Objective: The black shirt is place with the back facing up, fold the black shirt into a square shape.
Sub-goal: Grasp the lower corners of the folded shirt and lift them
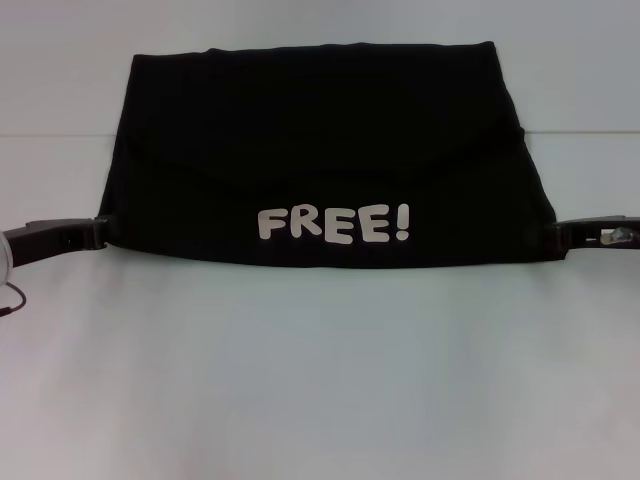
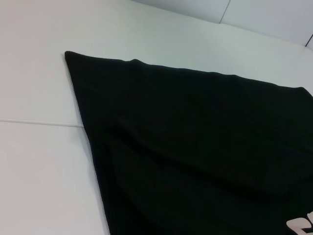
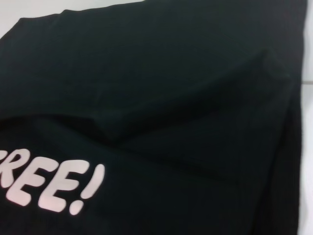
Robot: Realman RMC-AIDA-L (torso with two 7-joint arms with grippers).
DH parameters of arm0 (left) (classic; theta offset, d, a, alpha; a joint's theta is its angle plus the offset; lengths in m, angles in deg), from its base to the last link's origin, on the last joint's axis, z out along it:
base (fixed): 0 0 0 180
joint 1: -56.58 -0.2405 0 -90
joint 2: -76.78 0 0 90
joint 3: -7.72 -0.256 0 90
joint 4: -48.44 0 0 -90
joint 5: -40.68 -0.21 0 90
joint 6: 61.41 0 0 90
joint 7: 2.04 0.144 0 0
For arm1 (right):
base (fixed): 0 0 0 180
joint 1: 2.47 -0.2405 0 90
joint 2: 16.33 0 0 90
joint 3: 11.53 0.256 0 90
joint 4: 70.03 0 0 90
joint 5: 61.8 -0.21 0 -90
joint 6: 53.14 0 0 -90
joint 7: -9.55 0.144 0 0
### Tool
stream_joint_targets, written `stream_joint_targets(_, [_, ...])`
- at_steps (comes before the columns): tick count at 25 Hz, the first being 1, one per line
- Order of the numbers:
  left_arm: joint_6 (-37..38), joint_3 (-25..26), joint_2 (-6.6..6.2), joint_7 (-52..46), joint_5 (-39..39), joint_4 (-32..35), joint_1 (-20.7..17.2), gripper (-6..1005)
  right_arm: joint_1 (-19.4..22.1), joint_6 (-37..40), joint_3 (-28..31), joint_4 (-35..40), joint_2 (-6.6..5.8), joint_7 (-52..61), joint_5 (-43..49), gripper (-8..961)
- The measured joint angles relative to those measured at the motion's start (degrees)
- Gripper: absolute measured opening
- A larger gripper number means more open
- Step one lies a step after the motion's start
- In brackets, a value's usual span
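One black shirt (image 1: 330, 150) with one line of white lettering (image 1: 333, 224) lies on one white counter (image 1: 320, 380), and two claws show, the left claw (image 1: 100, 232) and the right claw (image 1: 560, 238).

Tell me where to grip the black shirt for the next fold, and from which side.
Grip the black shirt at its two near corners, beside the "FREE!" lettering, coming in from the outer sides. The left gripper and right gripper already sit at those corners, and the near edge lies straight between them, so it should lift evenly.
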Motion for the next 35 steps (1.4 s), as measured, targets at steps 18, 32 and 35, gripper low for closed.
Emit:
stream_joint_targets(18, [0.2, 0.5, -0.02, 0.0, 0.2, -0.1, -0.3, 0, 2.0, 3.8, 0.4, 1.0, -0.46, -1.8, -1.0, 1])
stream_joint_targets(32, [17.7, 6.8, 0.37, -4.6, 0.0, 6.9, -6.2, 1, 12.0, 22.0, 6.2, 5.4, -2.64, -10.6, -7.7, 1])
stream_joint_targets(35, [24.4, 8.1, 0.55, -4.6, -0.5, 8.4, -8.2, 1, 14.0, 27.3, 8.9, 5.4, -3.18, -13.9, -7.7, 0])
